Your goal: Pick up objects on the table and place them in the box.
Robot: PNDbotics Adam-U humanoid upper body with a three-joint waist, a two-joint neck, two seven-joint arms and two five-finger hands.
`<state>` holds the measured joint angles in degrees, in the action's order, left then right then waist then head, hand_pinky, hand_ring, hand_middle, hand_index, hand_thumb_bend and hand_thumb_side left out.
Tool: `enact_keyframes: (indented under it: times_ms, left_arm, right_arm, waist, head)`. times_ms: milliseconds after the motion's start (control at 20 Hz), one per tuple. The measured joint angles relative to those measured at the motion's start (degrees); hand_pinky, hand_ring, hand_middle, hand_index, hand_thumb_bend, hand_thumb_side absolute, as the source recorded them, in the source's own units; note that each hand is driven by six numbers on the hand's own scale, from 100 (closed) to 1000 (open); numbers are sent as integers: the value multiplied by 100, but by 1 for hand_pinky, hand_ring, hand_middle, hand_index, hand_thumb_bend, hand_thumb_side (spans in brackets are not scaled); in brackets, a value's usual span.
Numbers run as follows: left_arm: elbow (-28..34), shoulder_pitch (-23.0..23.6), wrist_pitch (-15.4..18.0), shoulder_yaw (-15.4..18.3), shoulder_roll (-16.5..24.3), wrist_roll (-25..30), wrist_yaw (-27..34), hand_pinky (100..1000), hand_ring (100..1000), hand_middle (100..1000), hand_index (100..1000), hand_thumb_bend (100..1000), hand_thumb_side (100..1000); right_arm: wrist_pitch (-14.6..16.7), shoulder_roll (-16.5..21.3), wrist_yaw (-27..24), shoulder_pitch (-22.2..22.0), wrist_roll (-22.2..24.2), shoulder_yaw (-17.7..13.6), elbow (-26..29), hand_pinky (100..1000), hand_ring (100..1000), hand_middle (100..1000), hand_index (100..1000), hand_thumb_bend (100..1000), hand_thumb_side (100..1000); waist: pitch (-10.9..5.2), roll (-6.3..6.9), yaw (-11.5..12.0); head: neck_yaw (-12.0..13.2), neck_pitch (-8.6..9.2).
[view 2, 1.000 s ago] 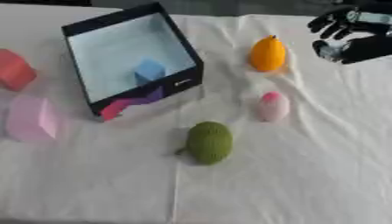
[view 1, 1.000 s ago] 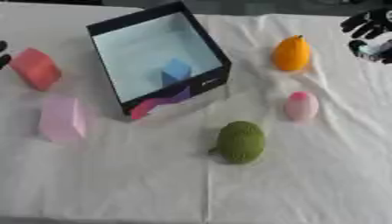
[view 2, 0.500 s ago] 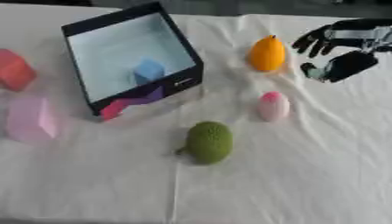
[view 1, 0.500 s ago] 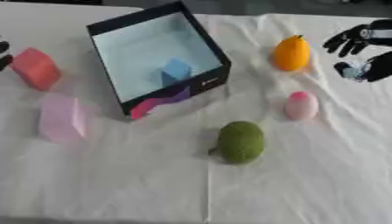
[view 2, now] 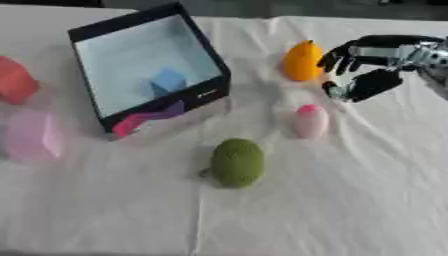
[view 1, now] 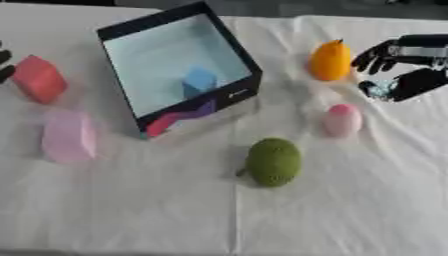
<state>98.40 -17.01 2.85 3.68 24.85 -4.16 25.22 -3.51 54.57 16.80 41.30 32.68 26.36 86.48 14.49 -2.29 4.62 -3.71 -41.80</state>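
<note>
Hovering right hand [view 2: 372,70], fingers spread, empty

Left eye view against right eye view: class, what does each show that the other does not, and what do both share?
Only the left eye view shows dark fingers of the left hand at its left edge, and the whole red block. Only the right eye view shows the right hand with more of its silver wrist; the red block is cut by its edge. Both share the black box holding a blue block, the orange fruit, pink egg shape, green round thing and pale pink block.
</note>
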Motion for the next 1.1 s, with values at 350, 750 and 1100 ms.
enact_keyframes:
  times_ms: [350, 750, 1100]
  left_arm:
    - [0, -1, -6, -5, 0, 24, -1, 918, 866, 794, 785, 101, 788]
    - [0, -5, -16, -22, -1, 36, -1, 918, 867, 794, 784, 104, 781]
    - [0, -11, -19, -39, -1, 55, -1, 918, 868, 795, 785, 103, 781]
  right_arm:
    - [248, -195, 306, -62, 163, 62, -54, 852, 813, 784, 902, 397, 521]
    - [417, -208, 409, -187, 194, 56, 10, 863, 821, 788, 904, 459, 564]
    - [456, -234, 662, -309, 179, 53, -105, 860, 822, 789, 882, 458, 553]
  waist:
    - [0, 0, 31]
    - [0, 0, 54]
    - [0, 0, 71]
  head:
    - [-19, -1]
    - [-18, -1]
    - [-22, 0]
